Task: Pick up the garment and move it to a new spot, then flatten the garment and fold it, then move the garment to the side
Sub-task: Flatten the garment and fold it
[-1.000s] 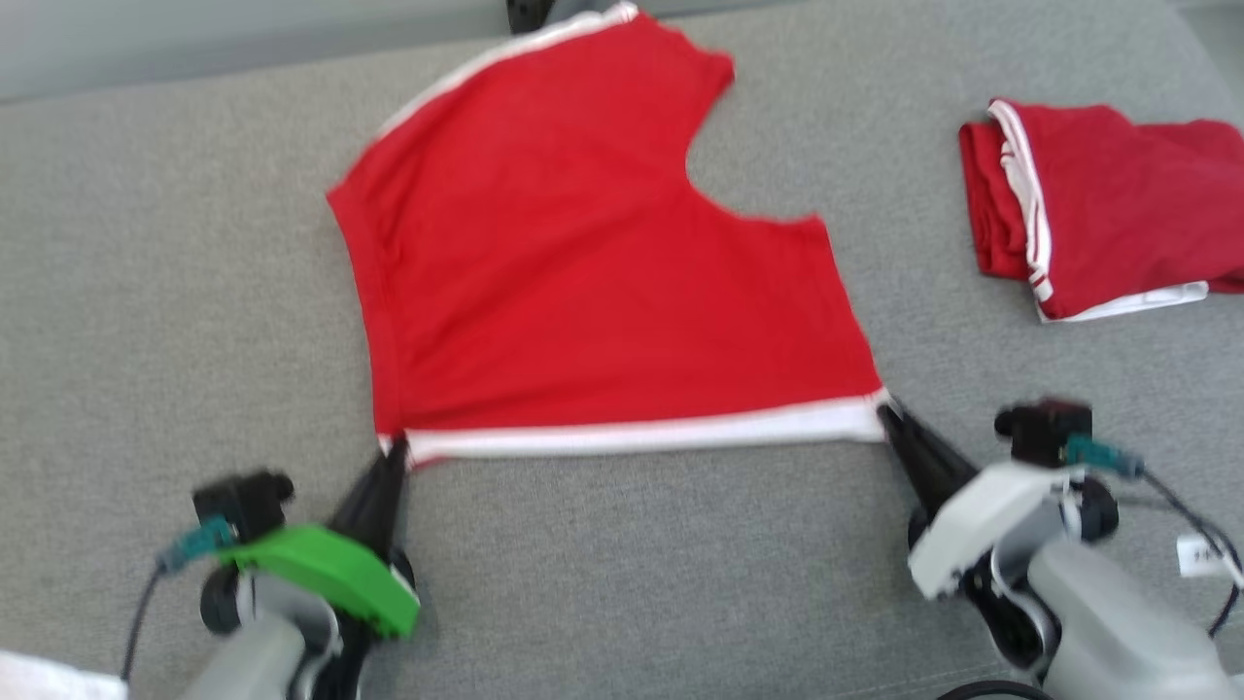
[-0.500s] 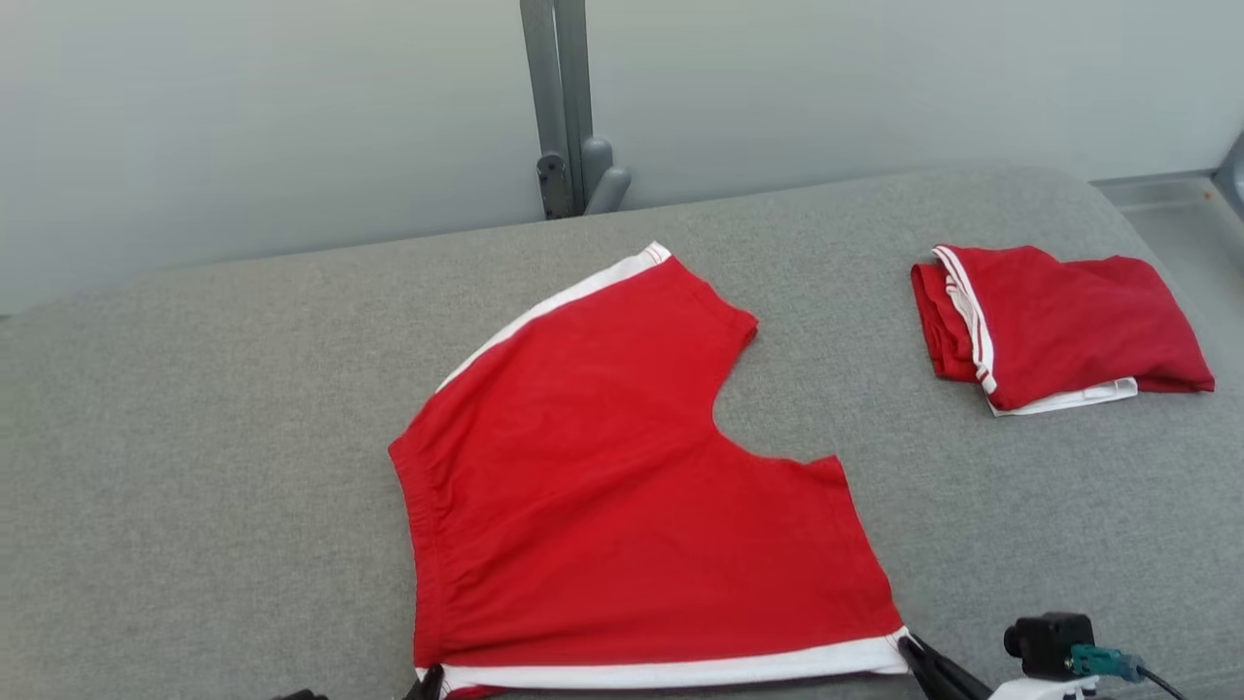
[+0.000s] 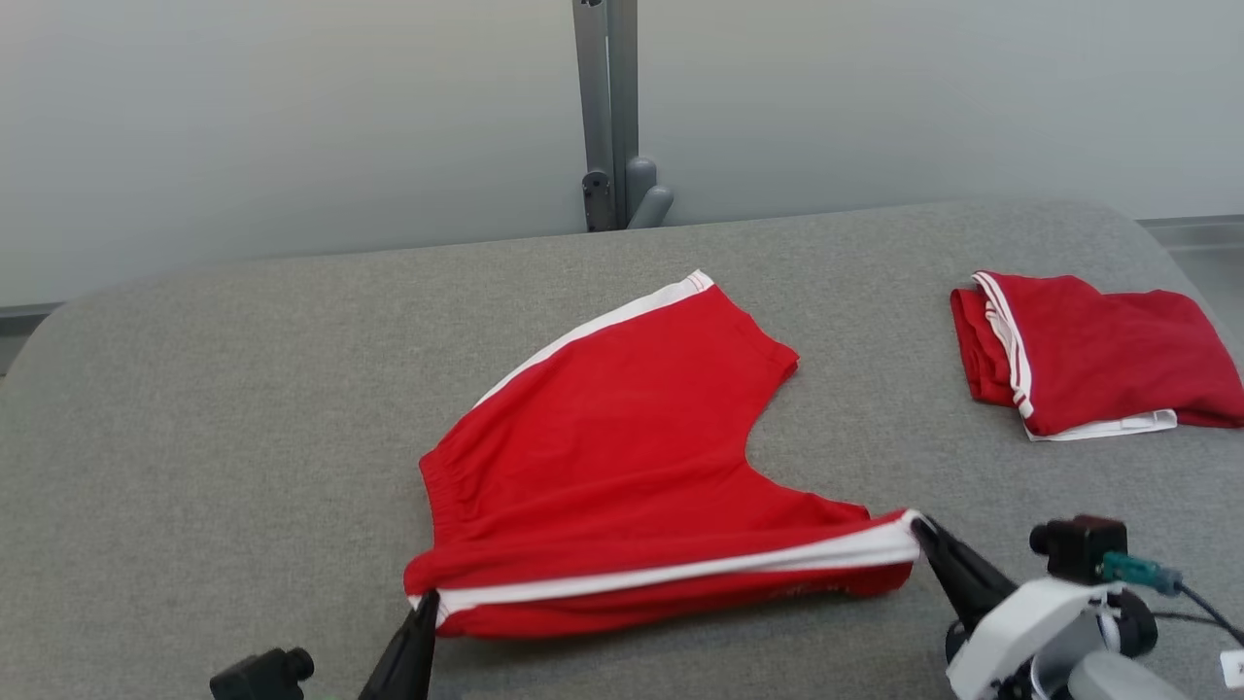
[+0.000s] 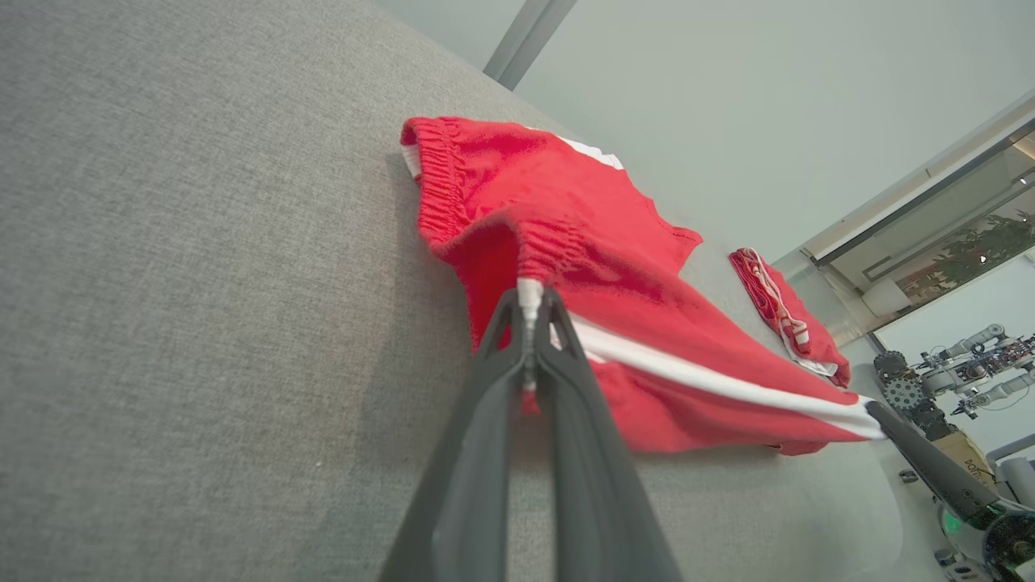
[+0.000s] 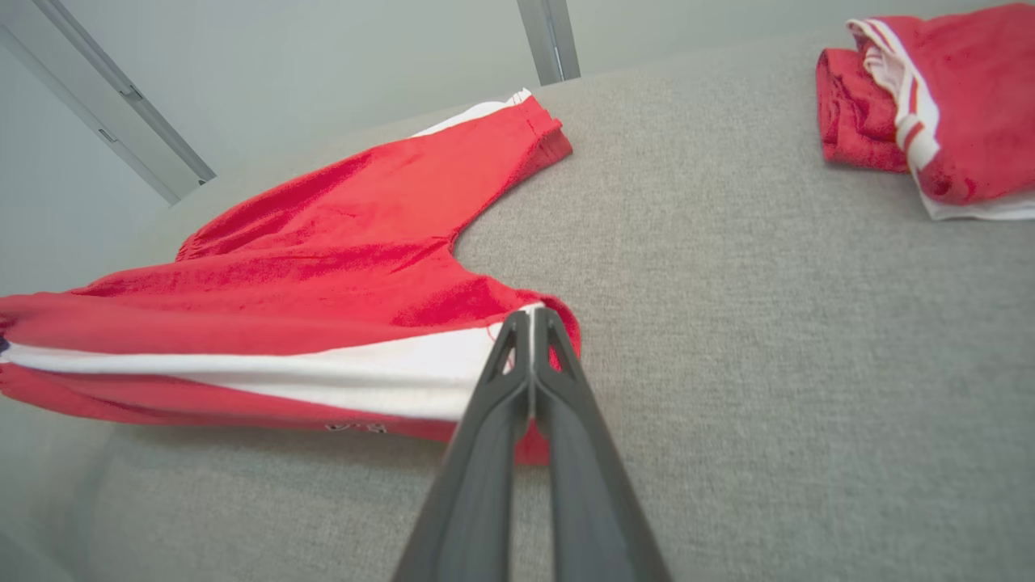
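Red shorts (image 3: 622, 457) lie in the middle of a grey padded table (image 3: 194, 389), with the near edge raised off it. The left gripper (image 3: 426, 598) is clamped on the near-left waistband corner. The right gripper (image 3: 923, 527) is clamped on the near-right white-trimmed corner. Both pinch only thin edges, so a corner could slip free, or uneven pulling could skew the fold. A folded red garment (image 3: 1108, 360) sits loose at the far right, well apart.
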Controlling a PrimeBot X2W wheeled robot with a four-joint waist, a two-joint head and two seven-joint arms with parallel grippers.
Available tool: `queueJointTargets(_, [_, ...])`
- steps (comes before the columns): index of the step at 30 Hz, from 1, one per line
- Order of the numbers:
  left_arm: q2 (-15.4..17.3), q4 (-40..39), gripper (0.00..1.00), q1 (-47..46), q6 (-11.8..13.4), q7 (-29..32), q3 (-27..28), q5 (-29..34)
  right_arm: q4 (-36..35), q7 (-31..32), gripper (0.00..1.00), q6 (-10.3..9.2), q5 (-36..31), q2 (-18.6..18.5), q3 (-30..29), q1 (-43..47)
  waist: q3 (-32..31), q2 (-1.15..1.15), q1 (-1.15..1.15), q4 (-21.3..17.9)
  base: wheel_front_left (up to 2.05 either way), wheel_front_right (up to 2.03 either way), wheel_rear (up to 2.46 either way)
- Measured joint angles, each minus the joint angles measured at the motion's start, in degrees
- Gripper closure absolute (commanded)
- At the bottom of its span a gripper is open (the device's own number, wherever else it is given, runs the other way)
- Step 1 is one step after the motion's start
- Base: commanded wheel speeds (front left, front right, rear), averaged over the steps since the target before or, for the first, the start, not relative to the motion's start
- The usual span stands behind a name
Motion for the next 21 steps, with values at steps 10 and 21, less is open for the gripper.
queueJointTargets(10, [-2.85, -0.35, 1.0, -10.7, 0.0, 0.0, 4.05, 2.35, 6.3, 0.0, 1.0, 0.01, -8.16, 4.47, -6.92, -17.83, 5.52, 0.0, 0.0, 2.43, 0.0, 0.0, 0.0])
queueJointTargets(21, [-8.35, 3.72, 1.0, -26.71, 0.0, 0.0, 3.82, 7.51, 18.59, 0.0, 1.0, 0.0, -17.92, 5.77, -11.61, -38.52, 17.41, 0.0, 0.0, 6.18, 0.0, 0.0, 0.0])
